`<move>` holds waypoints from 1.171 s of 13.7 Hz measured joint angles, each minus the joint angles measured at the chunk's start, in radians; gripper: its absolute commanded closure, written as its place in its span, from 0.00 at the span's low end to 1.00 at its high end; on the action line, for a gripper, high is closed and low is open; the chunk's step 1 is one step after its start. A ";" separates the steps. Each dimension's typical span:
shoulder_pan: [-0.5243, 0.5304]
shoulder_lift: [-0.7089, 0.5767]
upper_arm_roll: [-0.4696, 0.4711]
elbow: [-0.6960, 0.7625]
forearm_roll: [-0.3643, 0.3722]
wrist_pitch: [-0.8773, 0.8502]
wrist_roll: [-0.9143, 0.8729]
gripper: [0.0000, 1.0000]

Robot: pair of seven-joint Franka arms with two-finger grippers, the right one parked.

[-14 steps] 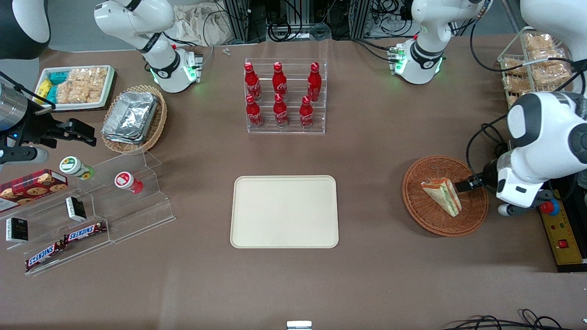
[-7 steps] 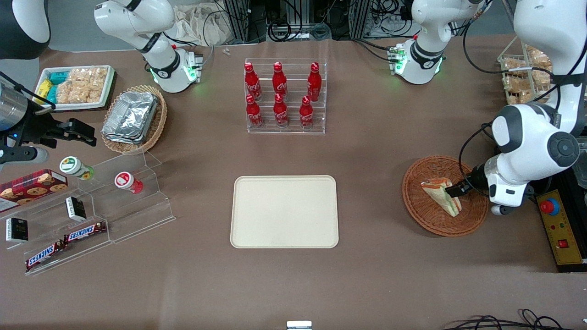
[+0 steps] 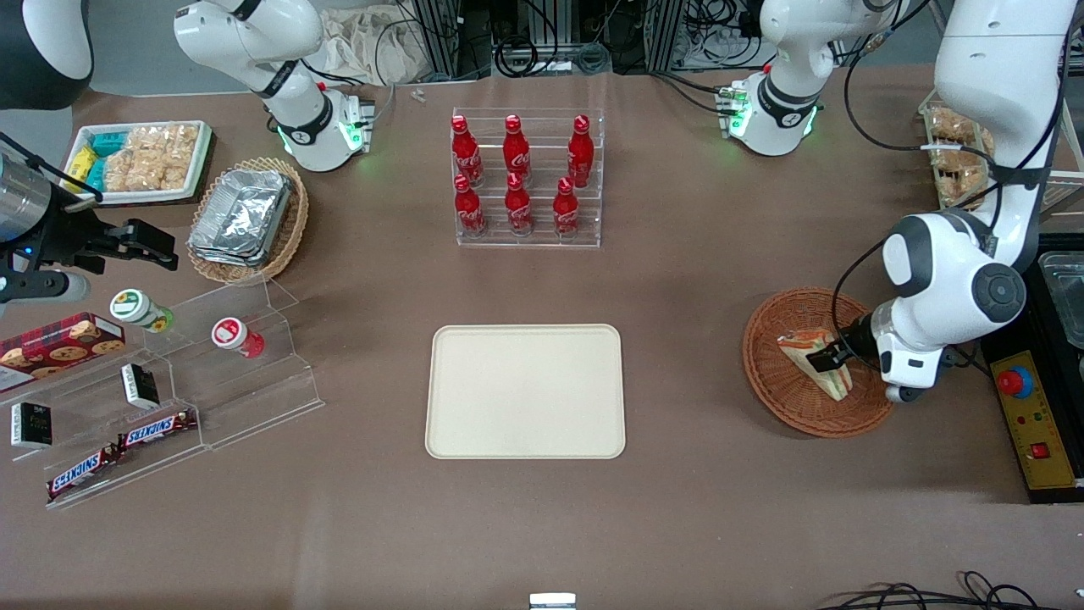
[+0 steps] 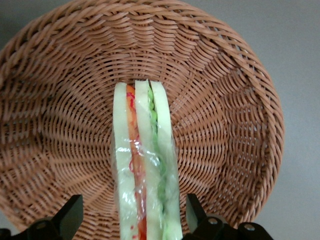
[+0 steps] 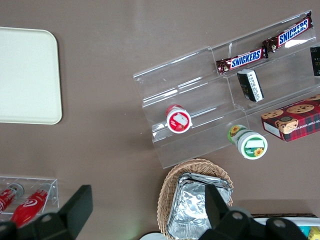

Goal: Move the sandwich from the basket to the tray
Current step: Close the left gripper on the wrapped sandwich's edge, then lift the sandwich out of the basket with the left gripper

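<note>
The gripper (image 3: 828, 357) is covering part of the sandwich (image 3: 804, 349) in the front view. The wrist picture's edge is cutting off the sandwich's near end and the fingers' bases.

Robot lab w/ mock shop setup: cable clutter (image 3: 542, 34) past cola rack (image 3: 527, 180), e-stop box (image 3: 1035, 424) (table edge).

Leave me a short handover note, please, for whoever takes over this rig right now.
Gripper: open, over the basket, one finger on each side of the sandwich; no grip yet.
Sandwich: in the basket, standing on edge, wrapped in clear film.
Tray: on the table toward the parked arm's end from the basket, nothing on it.
Done: approach and line-up.
Left: go down around the sandwich, close on it, lift it clear of the basket rim, carry it to the tray, set it down and release.
</note>
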 measured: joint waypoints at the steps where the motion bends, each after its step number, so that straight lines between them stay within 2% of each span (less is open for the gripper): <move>1: 0.000 0.005 -0.001 -0.002 0.000 0.004 -0.004 0.62; 3: 0.000 0.005 -0.004 -0.003 0.000 0.000 -0.010 0.93; 4: -0.001 0.002 -0.006 0.000 0.000 -0.017 -0.012 0.99; 6: -0.003 -0.010 -0.012 0.054 0.000 -0.170 -0.012 1.00; 11: -0.051 -0.083 -0.020 0.376 0.000 -0.649 -0.014 1.00; 13: -0.059 -0.128 -0.049 0.472 0.000 -0.751 -0.014 1.00; 16: -0.063 -0.137 -0.148 0.508 0.000 -0.768 -0.004 1.00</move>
